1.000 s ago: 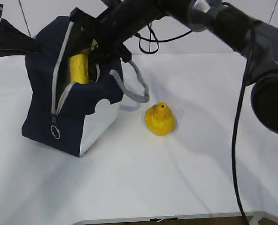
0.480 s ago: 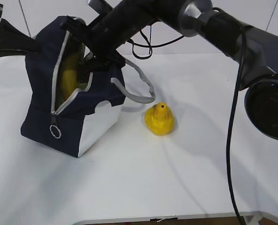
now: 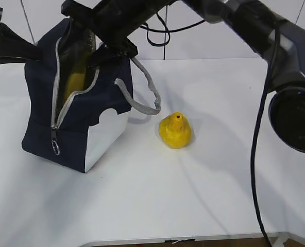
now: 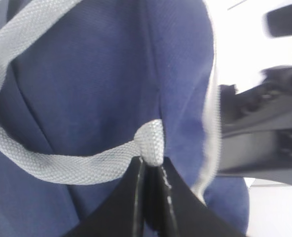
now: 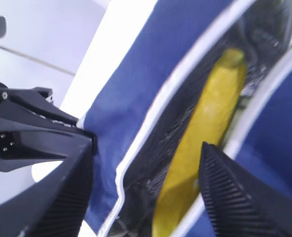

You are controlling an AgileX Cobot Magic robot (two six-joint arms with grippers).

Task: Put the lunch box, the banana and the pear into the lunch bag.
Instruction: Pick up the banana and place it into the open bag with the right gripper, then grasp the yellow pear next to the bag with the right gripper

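Exterior view, first entry: we recorded the lunch bag (image 3: 72, 110) standing upright on the white table (image 3: 204, 195), zipper parted along its front, with the banana (image 3: 72, 82) showing yellow inside the opening. The pear (image 3: 175, 130) sat on the table to the right of the bag, apart from it, stem nub upward. One grey handle (image 3: 142, 92) drooped from the bag's right side toward the pear. The right gripper (image 3: 98, 31) hovered at the bag's top opening; the left gripper (image 3: 31, 51) met the bag's upper left edge. We could not make out a lunch box in this view.

Left wrist view: we noted the left gripper (image 4: 151, 173) with its jaws clenched on a grey webbing handle (image 4: 148, 143) against the bag's navy fabric (image 4: 111, 74).

Right wrist view: we noted the right gripper (image 5: 143, 163) with its fingers (image 5: 230, 192) spread wide apart and holding nothing, positioned over the bag's open mouth. The banana (image 5: 200, 143) lay inside the bag (image 5: 136, 89), between the two zipper edges, free of both fingers. The left arm's black body (image 5: 32, 133) appeared beside the bag's far edge.
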